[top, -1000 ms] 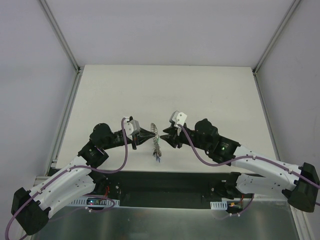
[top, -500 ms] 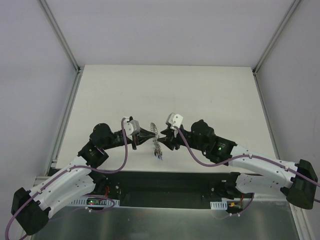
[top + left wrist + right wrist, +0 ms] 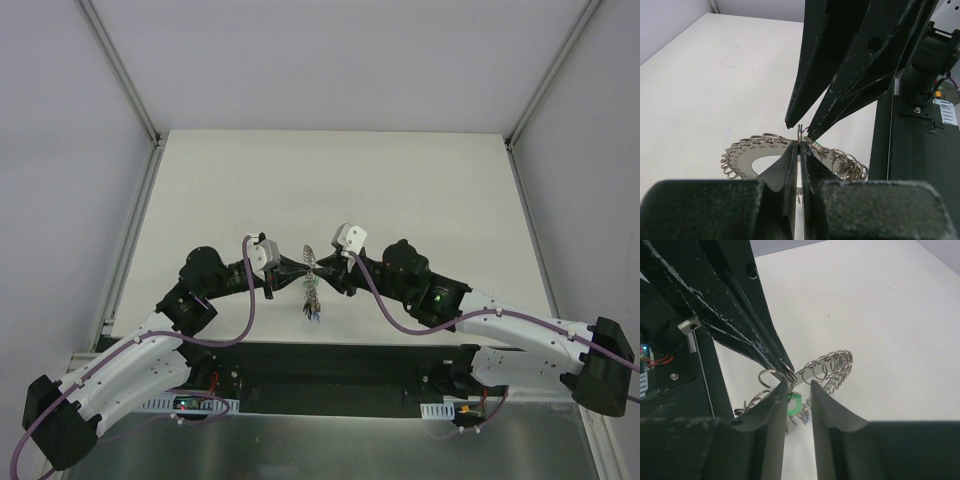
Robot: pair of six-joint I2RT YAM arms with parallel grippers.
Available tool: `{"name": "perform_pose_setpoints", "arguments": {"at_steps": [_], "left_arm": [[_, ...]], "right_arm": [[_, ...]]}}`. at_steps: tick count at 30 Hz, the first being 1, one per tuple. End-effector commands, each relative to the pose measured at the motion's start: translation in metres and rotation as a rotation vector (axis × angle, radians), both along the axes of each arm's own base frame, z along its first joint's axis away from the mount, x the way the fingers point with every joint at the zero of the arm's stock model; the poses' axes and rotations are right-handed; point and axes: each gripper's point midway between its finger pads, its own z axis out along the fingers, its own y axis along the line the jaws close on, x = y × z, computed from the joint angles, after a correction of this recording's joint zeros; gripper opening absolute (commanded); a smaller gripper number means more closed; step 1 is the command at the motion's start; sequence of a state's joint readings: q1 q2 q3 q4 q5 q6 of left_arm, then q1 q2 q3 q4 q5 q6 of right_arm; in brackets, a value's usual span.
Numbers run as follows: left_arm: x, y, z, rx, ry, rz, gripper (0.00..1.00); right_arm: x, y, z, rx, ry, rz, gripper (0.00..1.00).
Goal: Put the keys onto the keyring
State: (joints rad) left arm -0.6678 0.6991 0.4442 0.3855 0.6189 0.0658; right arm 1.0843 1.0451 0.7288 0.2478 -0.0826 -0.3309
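The keyring point(image 3: 309, 262) is a flat grey disc fringed with small wire rings, held on edge above the table between the two arms. My left gripper point(image 3: 298, 268) is shut on its rim; in the left wrist view the pads point(image 3: 793, 165) pinch the keyring point(image 3: 747, 161) at its top edge. Keys point(image 3: 313, 303) dangle below it. My right gripper point(image 3: 325, 267) meets the ring from the other side. Its jaws are open in the right wrist view, where the right gripper point(image 3: 797, 389) straddles a small wire ring at the left gripper's fingertips.
The white table point(image 3: 400, 180) stretches beyond the arms, with metal frame rails along its sides. A black mounting strip point(image 3: 330, 362) runs along the near edge under both arms. Purple cables loop beside each wrist.
My right gripper has moved left, closing the gap to the keyring until its tips reach it. The left gripper and the ring have stayed put.
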Motion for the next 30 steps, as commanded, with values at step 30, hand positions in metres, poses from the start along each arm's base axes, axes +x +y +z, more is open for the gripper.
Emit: {"name": "perform_pose_setpoints", "arguments": {"at_steps": [30], "left_arm": [[0.003, 0.007, 0.040, -0.144, -0.130, 0.055, 0.00]], "right_arm": [[-0.023, 0.013, -0.002, -0.102, -0.116, 0.091, 0.01]]}}
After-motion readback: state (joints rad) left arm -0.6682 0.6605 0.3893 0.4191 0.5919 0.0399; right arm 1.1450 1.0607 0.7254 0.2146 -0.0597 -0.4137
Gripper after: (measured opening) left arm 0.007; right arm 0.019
